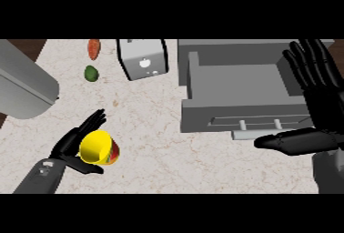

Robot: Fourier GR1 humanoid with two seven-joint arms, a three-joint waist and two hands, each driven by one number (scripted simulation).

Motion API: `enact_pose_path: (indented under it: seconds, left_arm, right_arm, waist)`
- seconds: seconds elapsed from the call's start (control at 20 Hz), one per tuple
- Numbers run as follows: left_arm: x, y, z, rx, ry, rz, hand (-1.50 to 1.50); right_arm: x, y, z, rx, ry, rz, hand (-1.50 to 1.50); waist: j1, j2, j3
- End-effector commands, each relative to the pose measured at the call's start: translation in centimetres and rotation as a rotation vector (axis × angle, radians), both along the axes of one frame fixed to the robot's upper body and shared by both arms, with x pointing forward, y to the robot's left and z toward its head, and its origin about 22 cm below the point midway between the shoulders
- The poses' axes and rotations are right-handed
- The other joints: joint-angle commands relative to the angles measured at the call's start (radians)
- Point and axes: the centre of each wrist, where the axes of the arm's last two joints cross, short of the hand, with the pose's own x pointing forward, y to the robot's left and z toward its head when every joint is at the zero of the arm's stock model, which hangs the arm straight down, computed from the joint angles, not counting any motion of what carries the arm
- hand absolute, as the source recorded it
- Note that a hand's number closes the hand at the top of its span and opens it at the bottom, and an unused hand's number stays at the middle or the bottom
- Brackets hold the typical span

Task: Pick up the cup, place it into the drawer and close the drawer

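Note:
A yellow cup [98,146] with a red and green side stands upright between my left hand's open fingers and thumb at the lower left, its opening facing up. The fingers rise behind the cup and the thumb curls in front of it. The grey drawer [235,86] stands open at the upper right, with nothing in it and its front panel and handle [259,123] facing me. My right hand [324,111] is open over the drawer's right edge, fingers straight and pointing away, thumb stretched left just below the drawer front.
A grey toaster-like box [142,59] stands at the back centre. An orange carrot [94,48] and a green fruit [91,73] lie to its left. A large grey rounded object [23,86] fills the left edge. Bare marble counter [174,159] lies between my hands.

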Motion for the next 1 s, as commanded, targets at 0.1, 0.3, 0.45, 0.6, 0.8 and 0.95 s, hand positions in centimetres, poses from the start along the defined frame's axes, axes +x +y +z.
enact_pose_path:
  seconds: [0.1,0.3,0.45,0.6,0.8,0.95]
  left_arm:
    - [-0.1,0.5,-0.1,-0.159,-0.075,-0.087,-1.50]
    - [-0.2,-2.9,-1.7,-0.146,-0.054,-0.098,-1.50]
    - [0.3,-3.5,-1.5,-0.188,-0.068,-0.121,-1.50]
    - [0.8,-4.7,-1.6,-0.215,-0.028,-0.159,-1.50]
    - [1.1,-4.0,-1.1,-0.300,0.021,-0.214,1.50]
    - [1.2,-5.8,-1.4,-0.307,-0.095,-0.202,1.50]
  right_arm:
    - [-0.5,-0.6,0.9,0.005,0.001,0.010,-1.50]
    - [0.3,-1.0,-1.3,-0.004,-0.009,0.010,-1.50]
    - [-0.4,-0.3,-0.4,-0.019,0.007,0.012,-1.50]
    - [0.0,-1.0,-0.2,-0.013,0.006,0.006,-1.50]
    - [-0.2,-0.3,0.2,-0.003,-0.003,0.015,-1.50]
    - [-0.2,-1.6,0.3,-0.020,0.014,-0.005,-1.50]
  waist:
    - [-0.009,-0.002,0.000]
    - [-0.006,0.005,0.000]
    - [-0.009,0.000,0.000]
    - [-0.008,0.002,0.000]
    - [-0.010,0.003,-0.001]
    - [-0.014,0.004,-0.002]
